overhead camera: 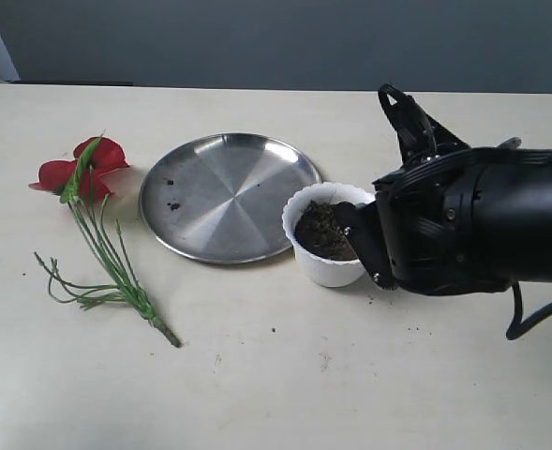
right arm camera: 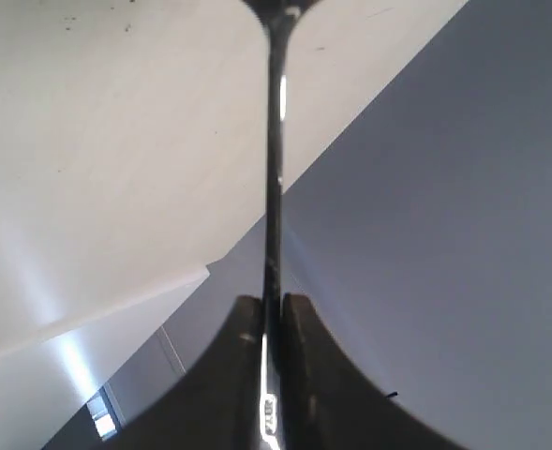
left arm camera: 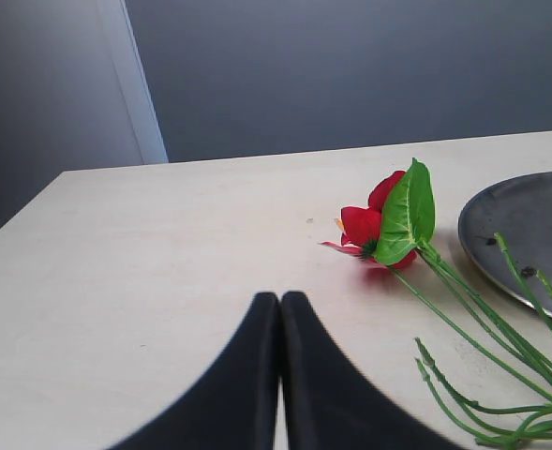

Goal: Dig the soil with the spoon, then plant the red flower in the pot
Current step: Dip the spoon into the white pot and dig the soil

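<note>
The white pot stands right of the table's middle, holding dark brown soil. My right gripper leans over the pot's right rim. It is shut on the thin metal handle of the spoon. The spoon's bowl runs out of the right wrist view and is hidden in the exterior view. The red flower lies flat at the far left, its green stems trailing toward the front. My left gripper hovers shut and empty over bare table, apart from the flower.
A round steel plate with a few soil crumbs lies between the flower and the pot; its rim shows in the left wrist view. Soil specks dot the table in front of the pot. The bulky right arm covers the right side.
</note>
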